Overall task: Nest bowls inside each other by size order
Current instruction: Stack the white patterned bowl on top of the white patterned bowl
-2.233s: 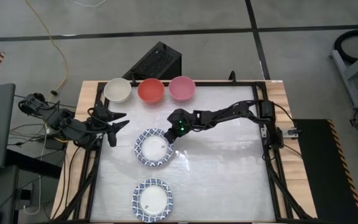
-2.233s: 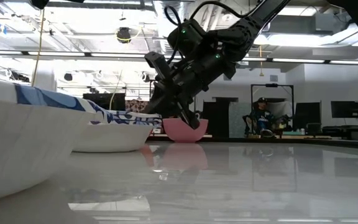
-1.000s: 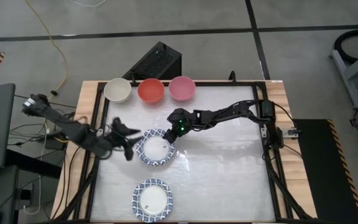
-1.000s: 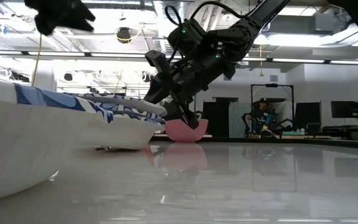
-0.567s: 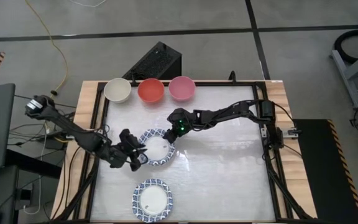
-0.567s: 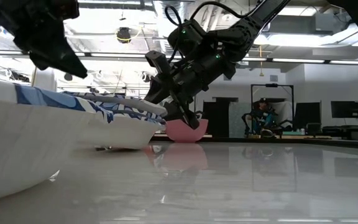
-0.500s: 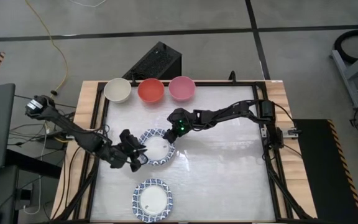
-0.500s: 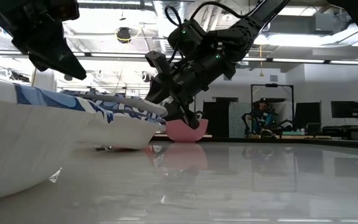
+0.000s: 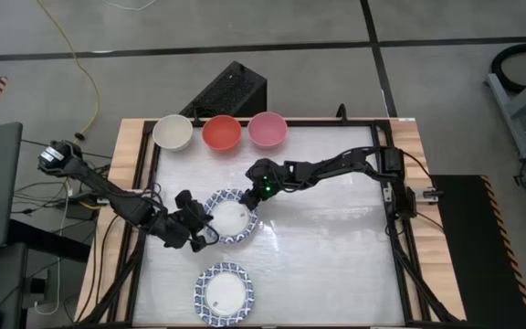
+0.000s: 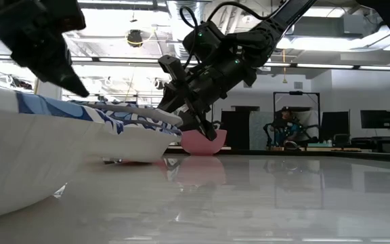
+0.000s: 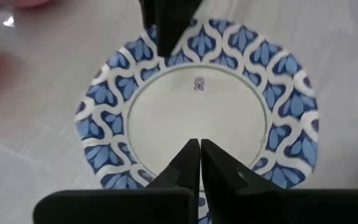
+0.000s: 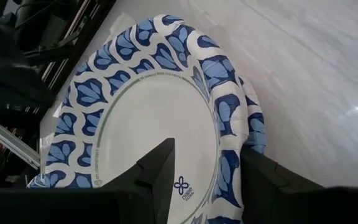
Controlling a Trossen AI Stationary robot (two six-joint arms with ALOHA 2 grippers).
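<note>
Left gripper (image 9: 201, 235) pinched shut on patterned bowl (image 9: 229, 217) rim; right gripper (image 9: 253, 197) part open astride opposite rim, top bowl tilted.

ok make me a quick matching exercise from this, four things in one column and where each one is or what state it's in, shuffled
Things:
1. left gripper
2. right gripper
3. pink bowl
4. near patterned bowl

Places or states:
A. alone at the table's front, untouched
B. rightmost in the back row of three small bowls
C. jaws astride the middle patterned bowl's far-right rim
D. fingers shut, at that bowl's left rim

Pairs: 1-D, 2-C, 3-B, 4-A
</note>
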